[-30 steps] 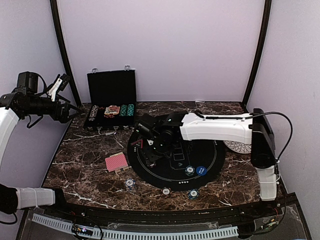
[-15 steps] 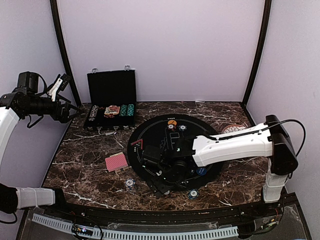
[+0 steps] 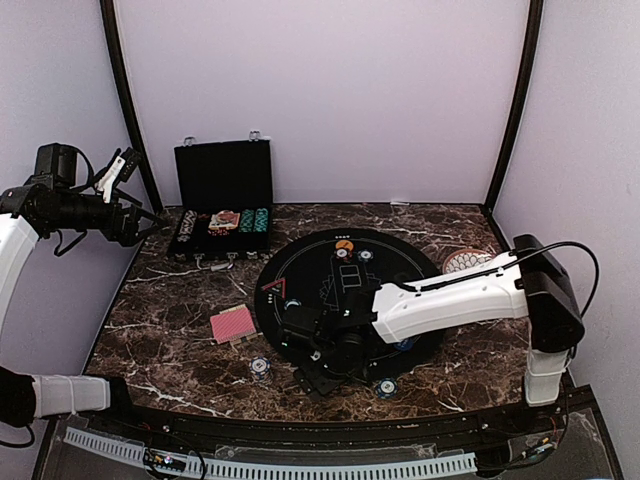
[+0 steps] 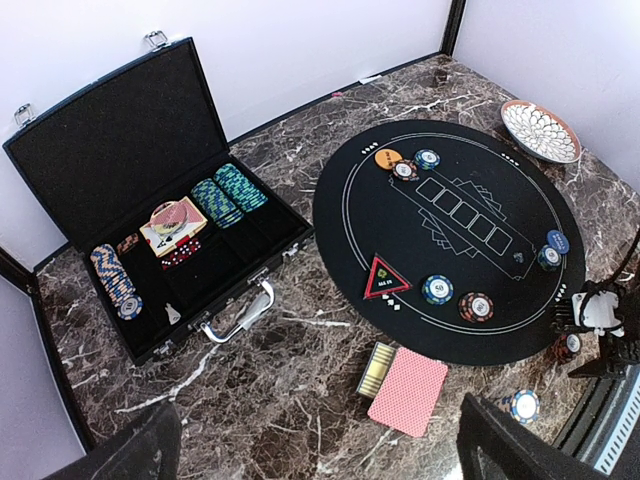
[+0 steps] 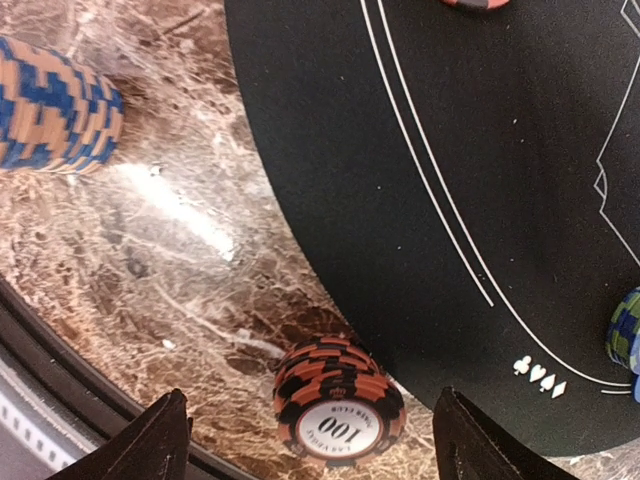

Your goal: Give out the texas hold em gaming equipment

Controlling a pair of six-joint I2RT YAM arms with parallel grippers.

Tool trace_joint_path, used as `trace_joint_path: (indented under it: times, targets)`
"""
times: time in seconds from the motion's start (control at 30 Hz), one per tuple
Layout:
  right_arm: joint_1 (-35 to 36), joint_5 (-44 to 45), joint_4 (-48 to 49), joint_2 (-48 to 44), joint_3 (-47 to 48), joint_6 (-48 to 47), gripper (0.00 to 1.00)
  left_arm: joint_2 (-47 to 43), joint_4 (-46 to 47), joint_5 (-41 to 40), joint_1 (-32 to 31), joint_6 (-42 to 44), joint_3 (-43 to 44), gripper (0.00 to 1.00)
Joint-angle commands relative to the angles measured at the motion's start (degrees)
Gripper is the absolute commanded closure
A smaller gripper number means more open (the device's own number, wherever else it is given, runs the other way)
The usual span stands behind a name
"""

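In the right wrist view an orange-and-black stack of poker chips [image 5: 338, 405], its top marked 100, stands on the marble just off the black mat [image 5: 450, 150]. My right gripper [image 5: 320, 450] is open, with a finger on each side of the stack and apart from it. From above, the right gripper [image 3: 322, 378] hides that stack at the mat's near edge. Red-backed cards [image 3: 232, 325] lie left of the mat. My left gripper [image 3: 140, 215] hangs open, high at the far left, holding nothing [image 4: 320, 450].
A blue-and-orange chip stack [image 5: 55, 115] stands to the left, and more chips [image 3: 260, 368] [image 3: 385, 387] sit along the near edge. The black case [image 3: 222, 200] with chips is open at the back left. The white plate [image 3: 468, 262] lies at the right. The orange disc [image 3: 346, 243] is on the mat's far side.
The right arm swung from the mat's left part down to its near edge and its jaws opened wider around the chip stack. The left arm has not moved.
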Motion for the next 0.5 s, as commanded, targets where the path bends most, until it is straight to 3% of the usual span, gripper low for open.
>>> trace_joint_path:
  times: [0.0,0.47]
  targets:
    - [0.0,0.9,0.7,0.8,-1.2,0.2,0.16,-0.7,-0.7,1.1,0.3,0.9,0.8,0.01]
    - [-0.5,-0.7,2.9,1.5,-3.5,0.2,0.27,-0.5,-0.6,1.2,0.3,0.8,0.5,0.01]
